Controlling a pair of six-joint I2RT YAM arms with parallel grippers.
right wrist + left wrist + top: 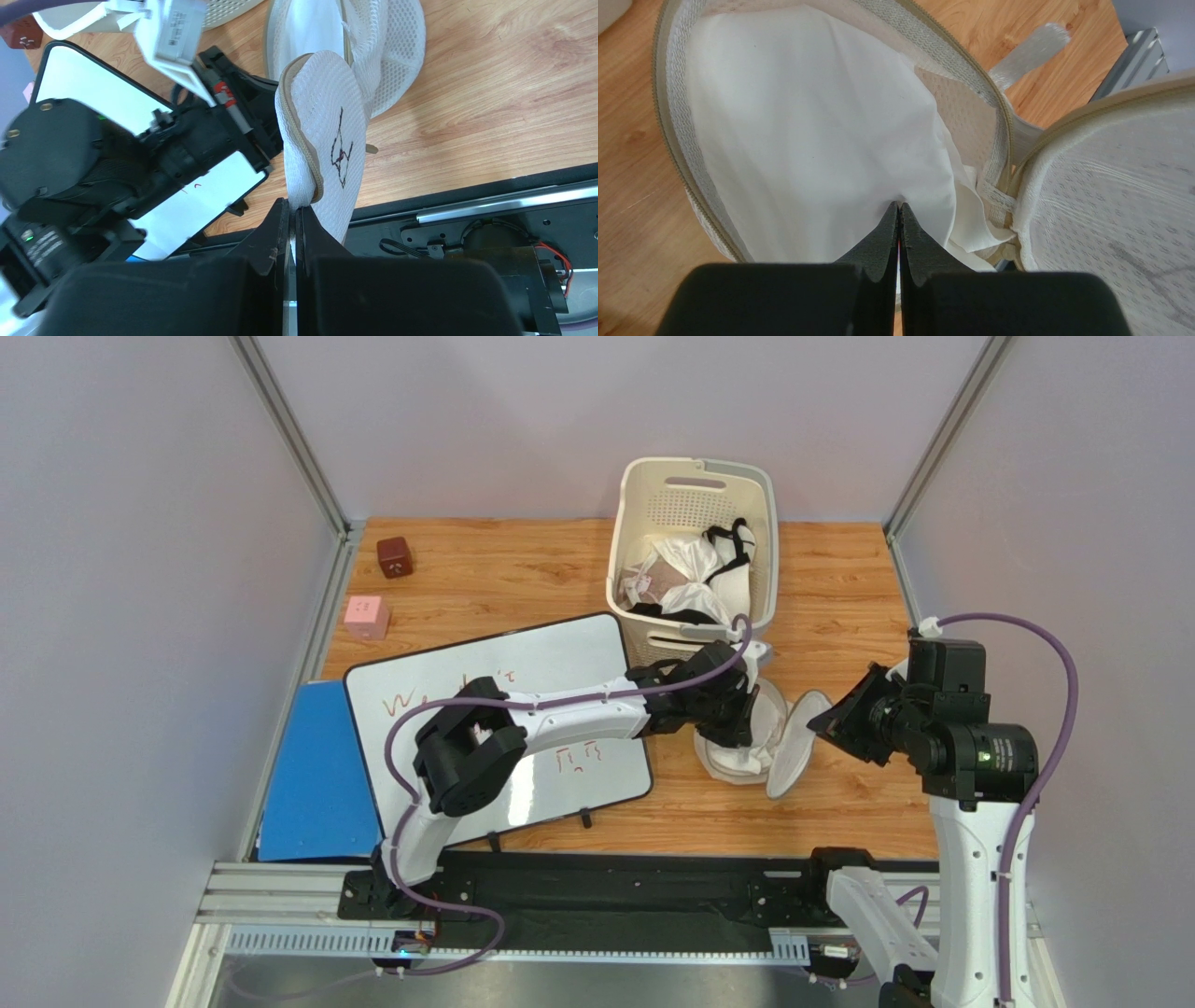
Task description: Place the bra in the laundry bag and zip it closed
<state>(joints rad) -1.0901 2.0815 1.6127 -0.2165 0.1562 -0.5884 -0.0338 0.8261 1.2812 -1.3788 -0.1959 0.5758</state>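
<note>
**A:** From above, which containers are there, and what is in them?

**B:** A cream basket (685,501) stands at the far side of the table (505,574). It holds rumpled white cloths and a garment with black straps (730,539). Just in front of it the laundry bag (765,742) lies unzipped. One half is flat on the wood and the other stands on edge to its right. The left gripper (735,725) reaches down into the flat half, and the right gripper (814,732) meets the upright half at its rim. From this height I can make out white cloth in the bag.

**A:** And the left wrist camera?

**B:** The flat half's zipper rim (671,140) curves around smooth white cloth, which is the bra (808,133), lying inside that half. The black fingertips (887,224) are pressed together over the cloth, with none of it pinched between them. The other mesh half rises at the right, joined to the flat half at the hinge.

**A:** The right wrist view?

**B:** The jaws are clenched on the rim of the upright half, which stands on edge above them with its tan zipper edge facing left. A dark scribble (340,150) marks its mesh. Beyond it the flat half lies on the wood with the bra's white cloth in it. The zipper is undone all the way round.
</note>
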